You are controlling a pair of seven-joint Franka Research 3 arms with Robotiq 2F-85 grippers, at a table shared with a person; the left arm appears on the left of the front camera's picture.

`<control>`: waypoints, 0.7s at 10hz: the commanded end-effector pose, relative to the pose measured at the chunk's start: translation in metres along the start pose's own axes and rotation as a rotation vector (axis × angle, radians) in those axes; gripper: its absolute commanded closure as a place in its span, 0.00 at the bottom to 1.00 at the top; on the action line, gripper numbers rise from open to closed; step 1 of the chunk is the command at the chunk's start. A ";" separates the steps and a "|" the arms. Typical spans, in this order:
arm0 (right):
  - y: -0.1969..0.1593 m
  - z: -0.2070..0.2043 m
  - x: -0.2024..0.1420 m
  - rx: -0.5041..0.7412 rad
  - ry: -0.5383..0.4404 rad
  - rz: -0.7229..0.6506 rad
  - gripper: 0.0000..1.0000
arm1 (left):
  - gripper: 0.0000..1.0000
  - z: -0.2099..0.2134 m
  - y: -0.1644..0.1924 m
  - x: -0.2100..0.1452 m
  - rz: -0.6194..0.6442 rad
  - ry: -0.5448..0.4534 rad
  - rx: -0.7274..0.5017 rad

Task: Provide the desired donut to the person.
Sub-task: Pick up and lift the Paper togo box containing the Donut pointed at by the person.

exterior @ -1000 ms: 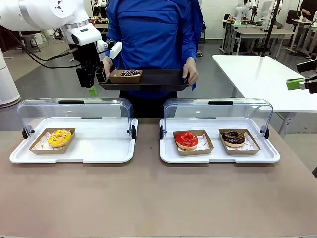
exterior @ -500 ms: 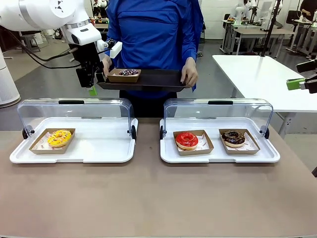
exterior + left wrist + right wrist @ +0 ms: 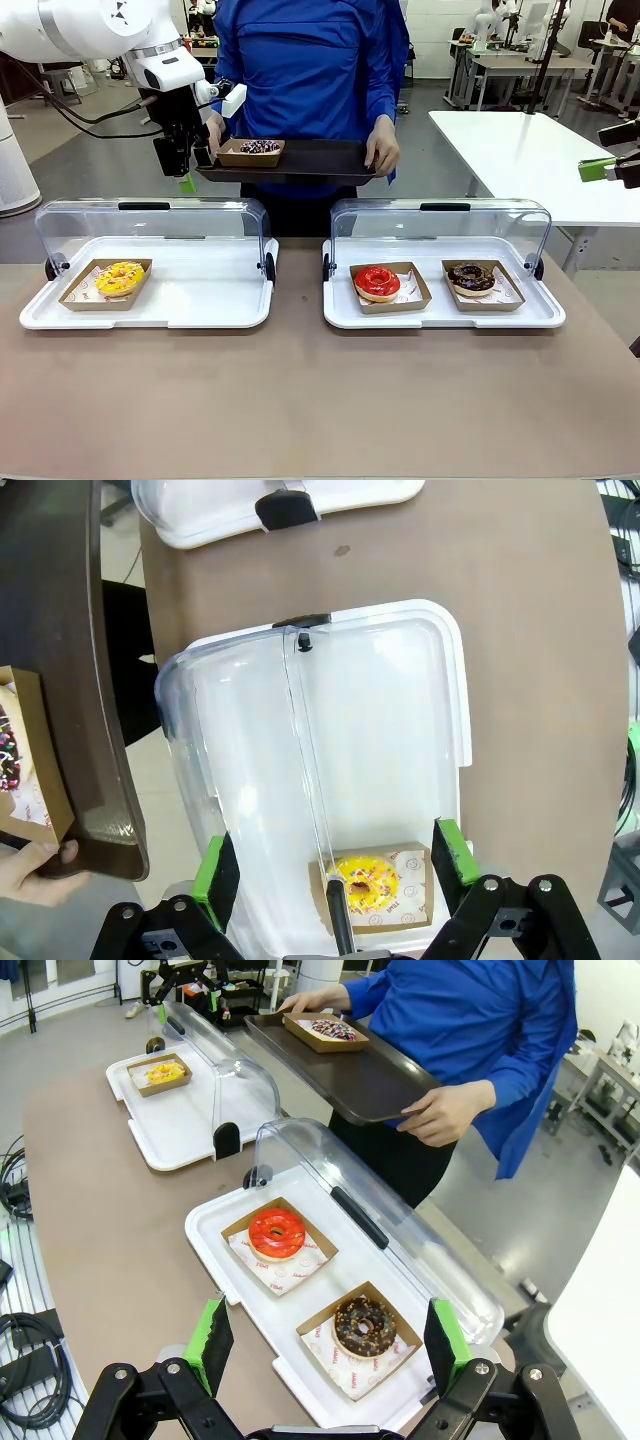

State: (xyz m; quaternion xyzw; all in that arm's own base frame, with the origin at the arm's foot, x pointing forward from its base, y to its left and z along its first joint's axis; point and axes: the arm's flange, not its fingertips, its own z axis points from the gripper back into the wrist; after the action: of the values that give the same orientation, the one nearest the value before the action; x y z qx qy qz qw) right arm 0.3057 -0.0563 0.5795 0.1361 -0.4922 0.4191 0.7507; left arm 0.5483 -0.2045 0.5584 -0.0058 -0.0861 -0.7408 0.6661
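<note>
The person (image 3: 310, 70), in a blue jacket, stands at the far side holding a dark tray (image 3: 320, 160) with both hands. On its left end lies a sprinkled chocolate donut (image 3: 260, 147) in a cardboard box. My left gripper (image 3: 187, 170) hangs open and empty just left of that tray, above the left case. In the left wrist view the left gripper (image 3: 335, 865) frames a yellow donut (image 3: 368, 885), with the tray (image 3: 80, 680) alongside. My right gripper (image 3: 328, 1345) is open and empty, high to the right of the right case, angled toward a red donut (image 3: 277, 1232) and a chocolate donut (image 3: 363, 1325).
Two white display cases (image 3: 150, 290) (image 3: 440, 300) with raised clear lids stand on the brown table. The yellow donut (image 3: 119, 278) is in the left one, the red donut (image 3: 377, 282) and chocolate donut (image 3: 471, 278) in the right. A white table (image 3: 530, 150) stands at the right.
The person has shifted the tray slightly to the left and regripped its right end. Both arms have stayed still with their grippers open.
</note>
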 end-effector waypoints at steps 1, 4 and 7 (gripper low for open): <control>-0.001 -0.002 -0.002 0.011 0.000 0.012 0.00 | 0.00 0.002 0.000 0.000 0.011 0.003 0.010; -0.001 -0.002 -0.002 0.011 0.000 0.012 0.00 | 0.00 0.049 -0.065 -0.062 0.076 -0.118 -0.049; -0.001 -0.002 -0.002 0.011 0.000 0.012 0.00 | 0.00 0.063 -0.146 -0.152 0.137 -0.296 0.055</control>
State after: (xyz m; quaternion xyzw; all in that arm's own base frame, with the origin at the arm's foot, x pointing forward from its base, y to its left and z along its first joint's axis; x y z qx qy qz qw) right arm 0.3058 -0.0569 0.5791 0.1366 -0.4922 0.4187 0.7508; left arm 0.4382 -0.0552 0.6023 -0.0985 -0.1638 -0.6888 0.6993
